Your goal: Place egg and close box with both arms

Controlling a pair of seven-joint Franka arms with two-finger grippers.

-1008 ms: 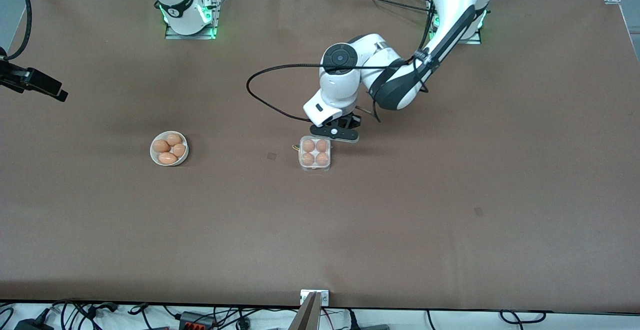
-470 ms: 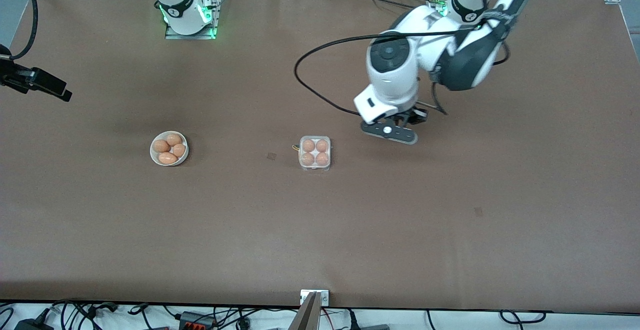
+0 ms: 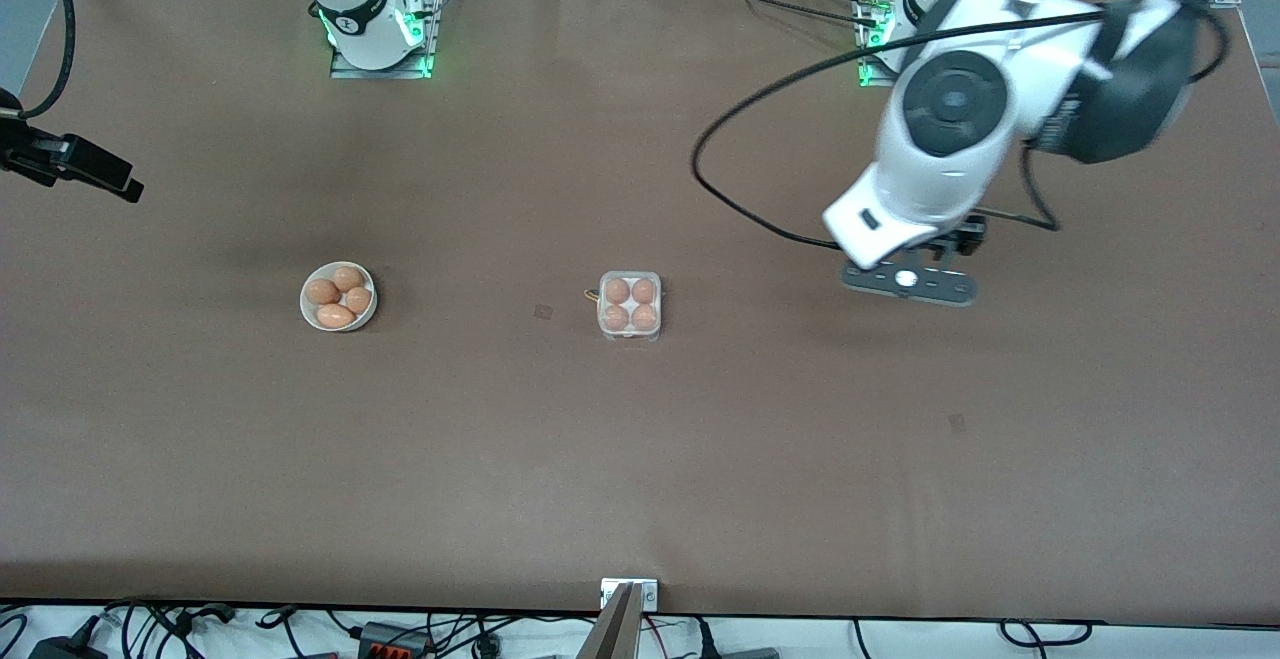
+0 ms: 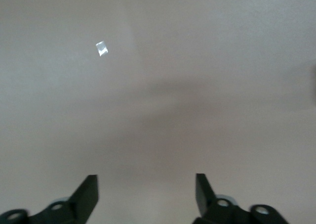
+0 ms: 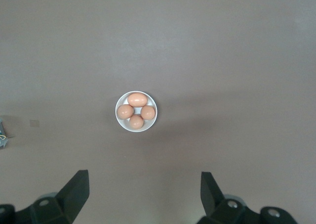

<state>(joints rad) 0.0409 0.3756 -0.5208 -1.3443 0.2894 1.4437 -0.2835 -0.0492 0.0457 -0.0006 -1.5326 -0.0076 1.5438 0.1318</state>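
**Box shut with four eggs, both end effectors empty**

Front view: the box [image 3: 630, 306] sits near the middle of the brown surface [image 3: 640, 459], lid down, four orange-brown eggs showing through the clear plastic, one in each cell. The egg [image 3: 618, 290] in the cell farthest from the front camera on the right arm's side looks just like its three neighbours. Toward the right arm's end of the surface, well apart from the box, stands a round white bowl [image 3: 339, 297] with four more eggs in it. The left arm reaches out from its base, and the left end effector [image 3: 908, 280] hangs in the air over bare surface toward the left arm's end, well apart from the box. The right arm waits; only its white base and a dark part at the picture's edge show.

Left wrist view: the left end effector [image 4: 146, 192] has its two black fingers spread wide with nothing between them, just blurred bare surface below and one small bright speck [image 4: 101, 49] on it.

Right wrist view: the right end effector [image 5: 144, 190] is up high over the bowl [image 5: 136, 111], fingers [image 5: 78, 187] spread wide, gripping nothing. Four eggs lie together in the bowl.
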